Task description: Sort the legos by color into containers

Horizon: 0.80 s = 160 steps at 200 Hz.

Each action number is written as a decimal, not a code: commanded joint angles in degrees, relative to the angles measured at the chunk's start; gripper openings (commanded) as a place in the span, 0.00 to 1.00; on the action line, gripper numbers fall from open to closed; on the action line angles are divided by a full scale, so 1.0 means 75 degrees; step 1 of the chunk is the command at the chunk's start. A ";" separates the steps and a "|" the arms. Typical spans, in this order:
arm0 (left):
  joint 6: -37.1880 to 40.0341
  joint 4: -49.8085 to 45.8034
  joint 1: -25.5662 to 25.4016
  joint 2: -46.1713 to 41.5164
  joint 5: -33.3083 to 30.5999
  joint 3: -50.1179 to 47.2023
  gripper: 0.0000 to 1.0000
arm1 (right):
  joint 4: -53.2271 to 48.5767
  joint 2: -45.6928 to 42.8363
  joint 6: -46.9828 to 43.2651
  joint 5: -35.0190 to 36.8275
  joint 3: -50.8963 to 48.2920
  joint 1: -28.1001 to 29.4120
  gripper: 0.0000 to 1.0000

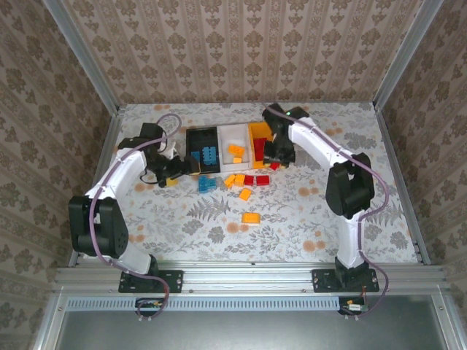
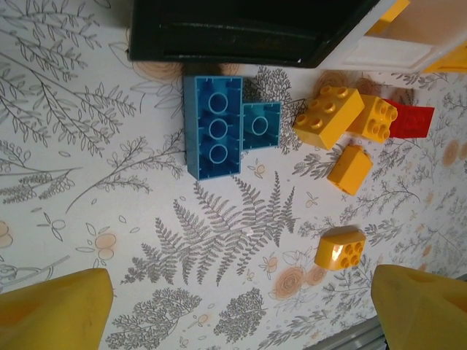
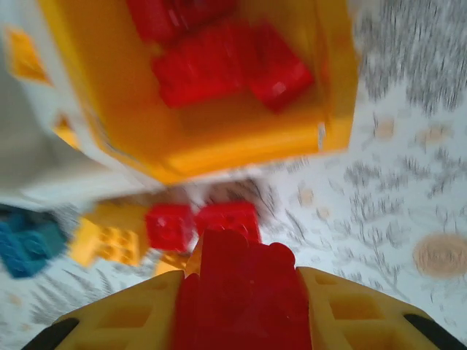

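The right hand [image 3: 241,295] grips a red brick [image 3: 241,266] just beside the orange bin [image 3: 241,149], which holds reds. Next it must clear that rim and let go. The left hand [image 2: 241,306] hangs released above blue bricks [image 2: 215,127], farther from that bin.

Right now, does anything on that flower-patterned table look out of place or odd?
Nothing looks broken. Two blue plastic bricks in front of the black plastic bin lie upside down, hollow undersides up, while the orange plastic bricks beside them show studs. One orange brick lies on its own, apart from the rest.
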 commanded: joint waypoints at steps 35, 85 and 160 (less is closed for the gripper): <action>-0.0243 -0.0103 -0.0375 -0.0632 -0.0193 -0.0409 0.94 | -0.1144 0.2676 -0.0041 -0.0481 0.4078 -0.0312 0.29; -0.0154 -0.0496 -0.0566 -0.0982 -0.0536 -0.0619 0.95 | -0.1172 0.3434 -0.0040 -0.0630 0.4748 -0.0444 0.29; 0.0060 -0.0596 -0.0608 -0.0709 -0.0675 -0.0463 1.00 | -0.0721 0.3002 -0.0065 -0.0799 0.3910 -0.0418 0.45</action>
